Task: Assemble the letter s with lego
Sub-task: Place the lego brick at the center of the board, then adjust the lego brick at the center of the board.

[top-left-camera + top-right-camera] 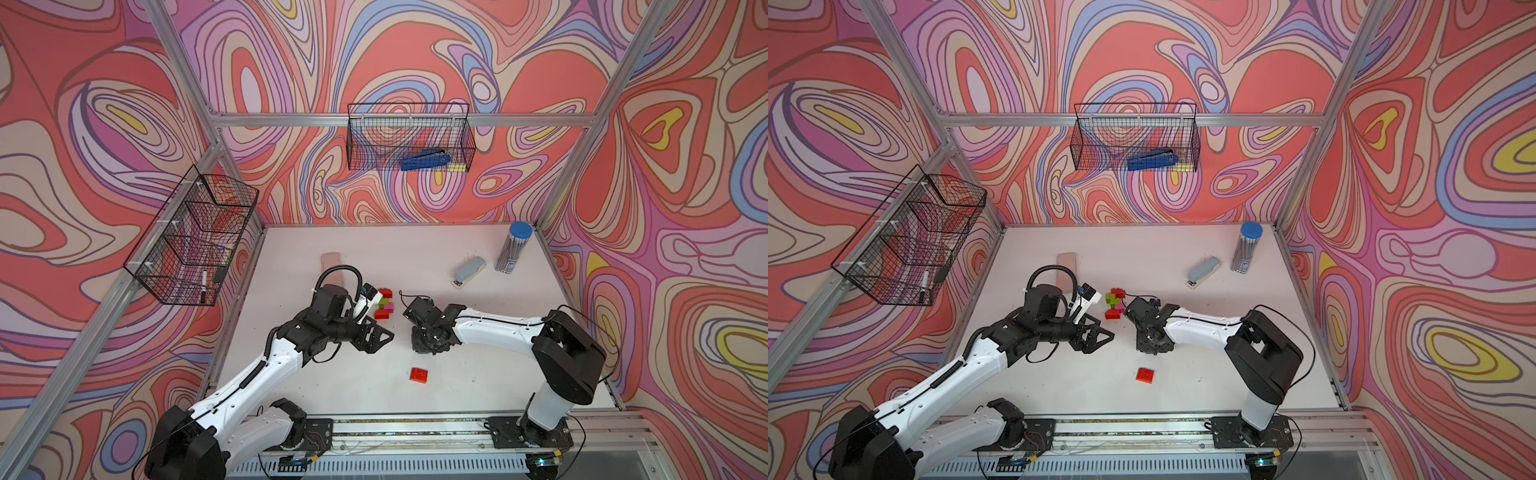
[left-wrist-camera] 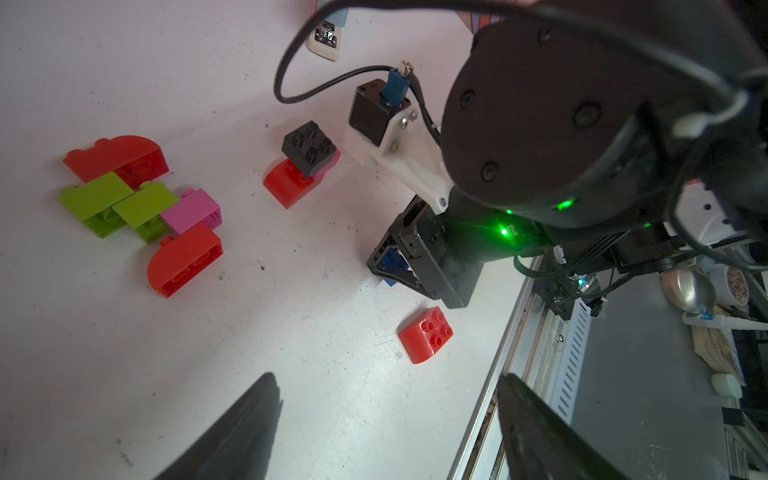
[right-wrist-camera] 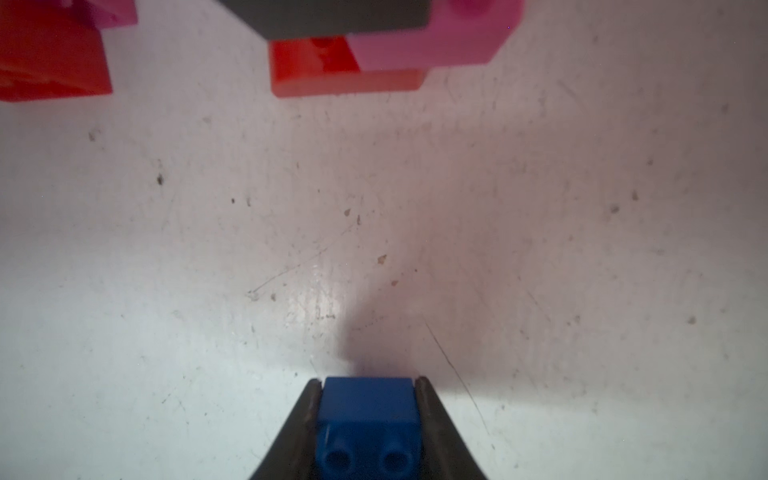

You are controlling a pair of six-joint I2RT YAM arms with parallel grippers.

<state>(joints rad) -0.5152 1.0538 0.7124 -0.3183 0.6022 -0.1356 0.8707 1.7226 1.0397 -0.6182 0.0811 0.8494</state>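
Mia: What are the fingers doing?

Ben: The right gripper [image 3: 369, 382] has both fingers [image 3: 303, 415] squeezed on a blue brick [image 3: 368, 411], low over the table [image 2: 124, 374]. I cannot tell if the brick touches it. The left gripper [image 2: 386, 378] has its fingers [image 2: 249, 415] wide apart, with nothing between them.

Mia: Where is the other lego?

Ben: Near the blue brick stands a small stack [image 2: 303, 166], black on red with pink beside. Farther off lies the flat group [image 2: 141, 203]: red, green, green, pink, red, all touching, bent a bit like an S. One red brick [image 2: 426, 332] lies alone near the right gripper.

Mia: What could go wrong?

Ben: I think the blue brick could slip or twist, because only the finger tips hold it. The gripper is big and the bricks are small, so one push too far could tip the small stack. A bump could shove the flat group apart and spoil the letter. The two grippers are close, so they could knock each other.

Mia: What is hard to see?

Ben: In both top views the right gripper hides the blue brick, and I cannot find the small stack. The right wrist view is blurry and cuts the stack off. I cannot tell if the flat bricks are clicked together or only lie side by side. The pink case [image 1: 332, 259] is half behind the left arm [image 1: 245, 378].
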